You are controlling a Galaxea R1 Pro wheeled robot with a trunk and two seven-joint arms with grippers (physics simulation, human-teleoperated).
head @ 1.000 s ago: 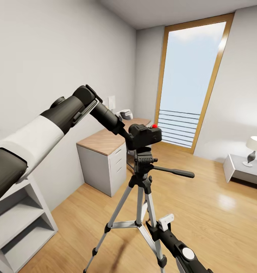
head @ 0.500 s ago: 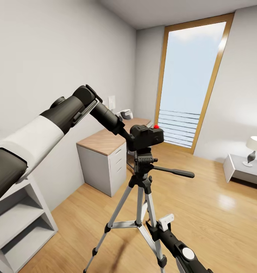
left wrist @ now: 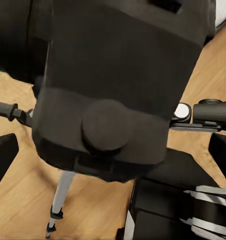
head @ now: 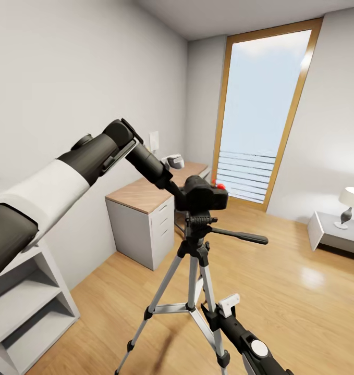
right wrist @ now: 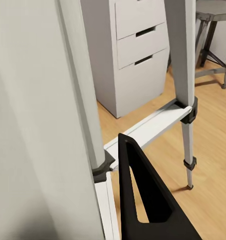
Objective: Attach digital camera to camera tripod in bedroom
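While the left gripper point(head: 183, 194) meets the rear of the digital camera point(head: 202, 194) with its fingers hidden behind the black body, so that whether the jaws are spread or pinching cannot be told, the camera sits directly on the black head of the camera tripod point(head: 196, 245), red button at its far upper corner, pan handle jutting sideways just below. The right gripper point(head: 223, 307), jaw state likewise not discernible, hangs low beside a silver tripod leg point(right wrist: 185, 55), one dark fingertip point(right wrist: 142, 200) visible. Beyond the tripod: white-drawered desk point(head: 145, 208), tall wood-framed window point(head: 260, 114), plank floor point(head: 291, 281).
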